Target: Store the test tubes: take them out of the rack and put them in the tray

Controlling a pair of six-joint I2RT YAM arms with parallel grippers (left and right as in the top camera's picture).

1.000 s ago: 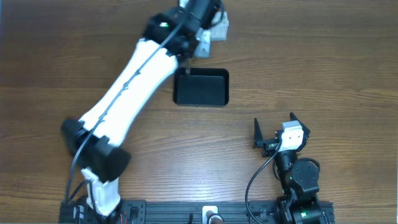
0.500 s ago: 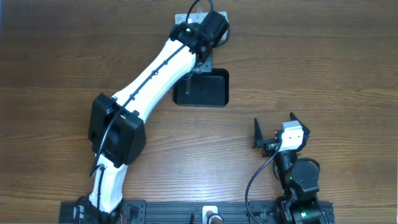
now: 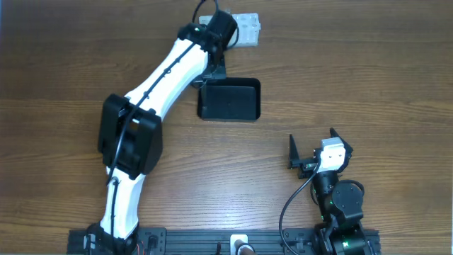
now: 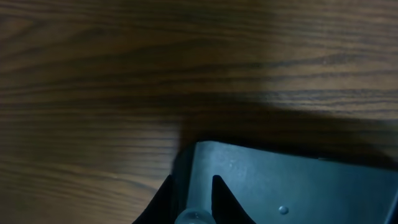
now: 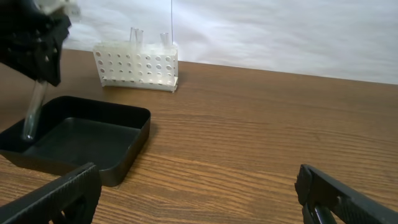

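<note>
Now our left gripper (image 4: 191, 200) is pinched narrow around a clear glass test tube (image 5: 32, 111), which hangs nearly upright from its fingers with its lower end down inside one corner of the black rectangular plastic tray (image 3: 241, 103) directly beneath the hand. Just beyond that hand, and apart from the tray, we see the white perforated plastic rack (image 3: 244, 30) with a few more clear tubes (image 5: 134, 34) standing upright in its holes. Our right gripper (image 3: 311, 142) is held up above the brown wooden table (image 3: 368, 71), well apart from the tray and the rack, its fingers spread wide with nothing between them.
</note>
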